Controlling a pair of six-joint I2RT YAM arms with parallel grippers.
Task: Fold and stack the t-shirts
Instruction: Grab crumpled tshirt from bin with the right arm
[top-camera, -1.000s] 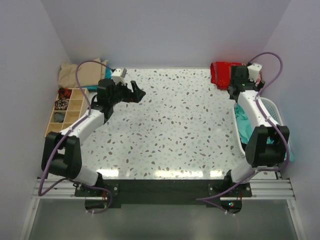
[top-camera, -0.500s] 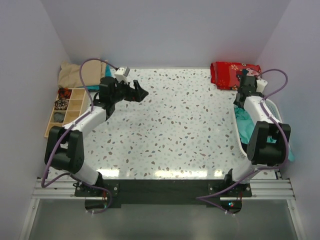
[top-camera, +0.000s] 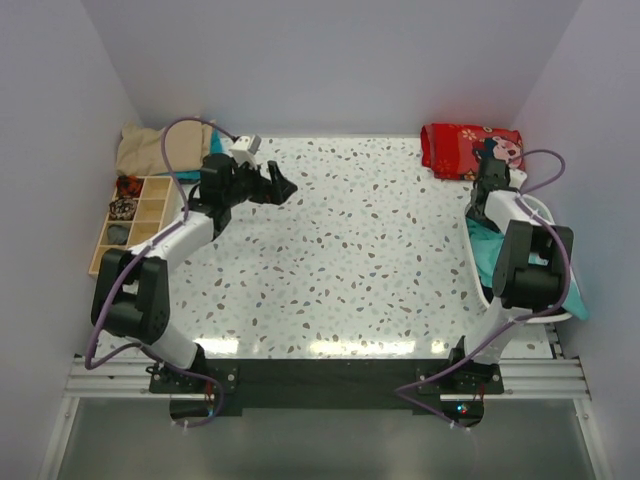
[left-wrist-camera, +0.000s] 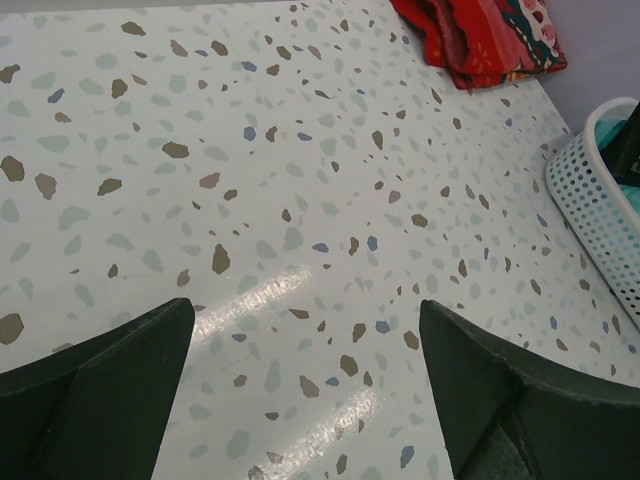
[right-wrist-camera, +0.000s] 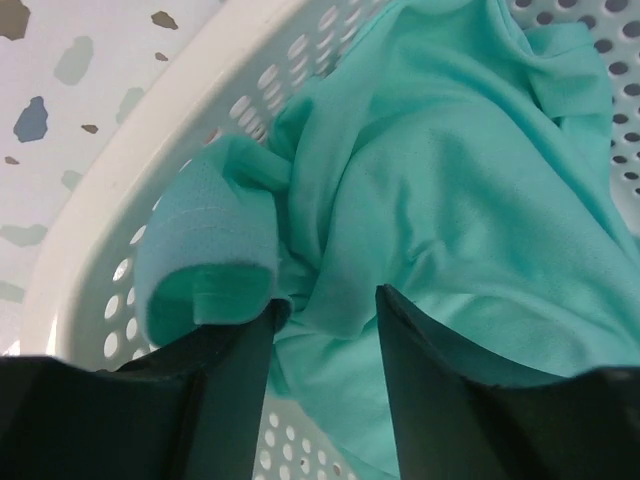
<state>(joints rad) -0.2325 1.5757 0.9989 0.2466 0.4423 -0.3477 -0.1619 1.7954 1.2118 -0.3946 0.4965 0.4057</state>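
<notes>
Left pincer (left-wrist-camera: 305, 312) released above table (left-wrist-camera: 250, 120); right pincer (right-wrist-camera: 327, 305) straddles teal t-shirt (right-wrist-camera: 450, 200) in basket (right-wrist-camera: 110, 240); cannot tell whether grasping.

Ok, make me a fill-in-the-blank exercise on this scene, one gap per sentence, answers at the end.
The right hand reaches down onto the teal t-shirt bunched in the white ___.
The left hand hangs over the speckled table with its jaws wide ___.
The red patterned cloth lies in the far ___ corner.
The tan garment lies in the far ___ corner.
Missing words: basket, open, right, left.
</notes>
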